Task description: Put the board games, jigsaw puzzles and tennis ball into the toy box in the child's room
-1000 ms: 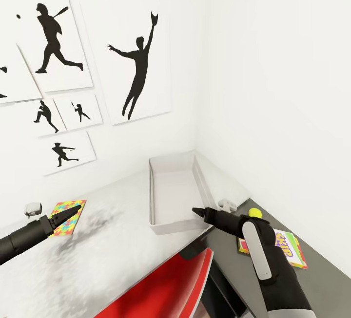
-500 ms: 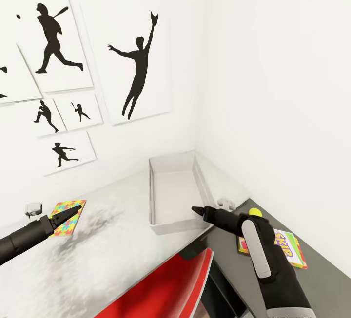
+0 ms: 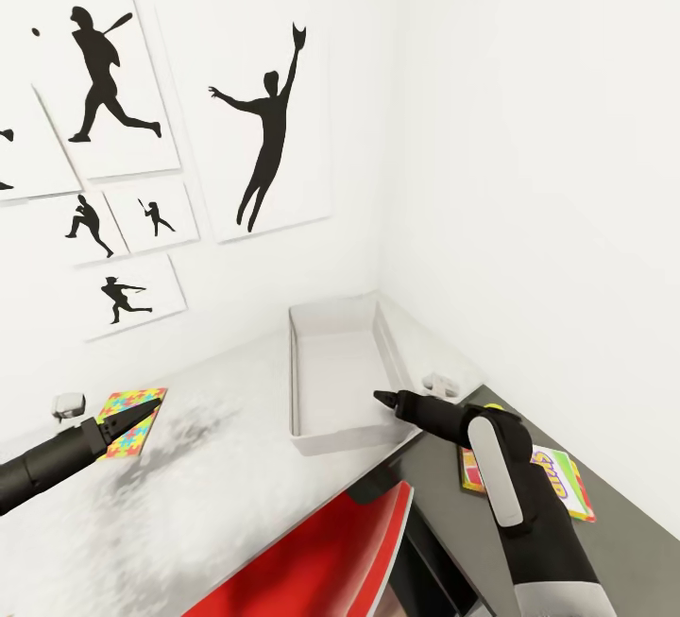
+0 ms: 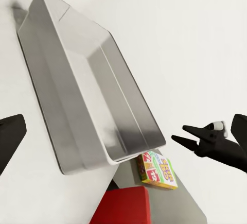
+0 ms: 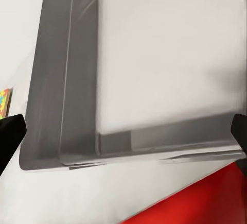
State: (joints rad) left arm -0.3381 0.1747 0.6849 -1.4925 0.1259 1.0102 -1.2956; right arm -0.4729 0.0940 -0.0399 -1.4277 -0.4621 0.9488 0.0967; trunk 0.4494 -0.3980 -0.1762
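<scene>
From the head we see the jigsaw puzzle (image 3: 131, 420) beside the left gripper (image 3: 142, 409); both wrist views show the toy box (image 4: 87, 105) empty. The right gripper (image 3: 381, 399) carries nothing; we can tell both grippers are open.

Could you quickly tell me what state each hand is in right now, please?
Left hand: open, holding nothing, over the jigsaw puzzle.
Right hand: open, empty, beside the toy box.

toy box (image 3: 338, 381): grey, empty, on table | jigsaw puzzle (image 3: 133, 418): flat | board game (image 3: 557, 484): flat
</scene>
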